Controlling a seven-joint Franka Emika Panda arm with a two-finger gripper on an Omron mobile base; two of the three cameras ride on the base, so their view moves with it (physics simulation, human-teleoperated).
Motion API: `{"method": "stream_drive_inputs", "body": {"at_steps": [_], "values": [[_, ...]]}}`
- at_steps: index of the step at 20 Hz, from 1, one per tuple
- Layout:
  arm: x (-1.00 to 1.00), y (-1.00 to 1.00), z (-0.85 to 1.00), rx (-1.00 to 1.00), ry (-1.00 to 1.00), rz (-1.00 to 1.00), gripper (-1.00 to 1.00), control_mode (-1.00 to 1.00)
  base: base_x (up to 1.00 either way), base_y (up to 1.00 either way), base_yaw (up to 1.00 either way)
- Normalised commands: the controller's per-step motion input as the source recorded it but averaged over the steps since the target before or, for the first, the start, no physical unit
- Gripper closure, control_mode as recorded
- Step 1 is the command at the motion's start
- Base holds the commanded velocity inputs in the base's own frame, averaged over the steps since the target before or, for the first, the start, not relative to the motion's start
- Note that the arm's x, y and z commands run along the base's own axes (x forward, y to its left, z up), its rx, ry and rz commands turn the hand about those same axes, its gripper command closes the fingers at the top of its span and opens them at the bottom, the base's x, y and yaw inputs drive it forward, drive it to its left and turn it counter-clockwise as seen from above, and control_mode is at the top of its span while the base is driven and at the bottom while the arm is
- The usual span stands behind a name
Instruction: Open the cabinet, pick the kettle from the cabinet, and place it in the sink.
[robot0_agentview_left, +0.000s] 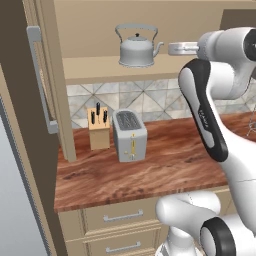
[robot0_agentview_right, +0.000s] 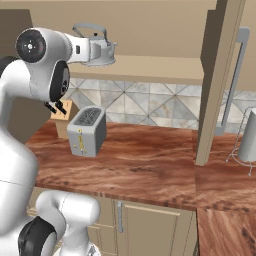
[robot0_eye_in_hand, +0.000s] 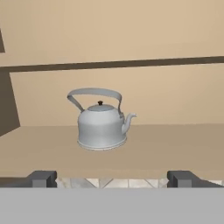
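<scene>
Drawers (robot0_agentview_left: 122, 216) lined the front below the counter (robot0_agentview_left: 165, 170), where a toaster (robot0_agentview_left: 130, 135) stood beside a knife block (robot0_agentview_left: 98, 127). Higher up, the gripper (robot0_eye_in_hand: 111, 178) was level with the shelf, its 2 fingertips (robot0_eye_in_hand: 42, 178) spread wide with nothing between them. Beyond it the kettle (robot0_eye_in_hand: 102, 124) sat upright on the shelf of the cabinet (robot0_agentview_left: 47, 95), whose doors stood swung open, spout toward the right.
</scene>
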Motion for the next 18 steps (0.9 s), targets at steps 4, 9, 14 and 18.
{"method": "stream_drive_inputs", "body": {"at_steps": [4, 9, 14, 18], "values": [[0.15, 0.0, -0.07, 0.0, -0.01, 0.01, -1.0, -1.0, 0.0, 0.0, 0.0], [0.18, 0.0, -0.09, 0.0, -0.02, 0.02, -1.0, -1.0, 0.0, 0.0, 0.0], [0.19, -0.02, -0.03, 0.0, -0.05, 0.03, -1.0, -1.0, 0.0, 0.0, 0.0], [0.17, -0.04, 0.0, 0.0, -0.09, 0.03, -1.0, -1.0, 0.0, 0.0, 0.0]]}}
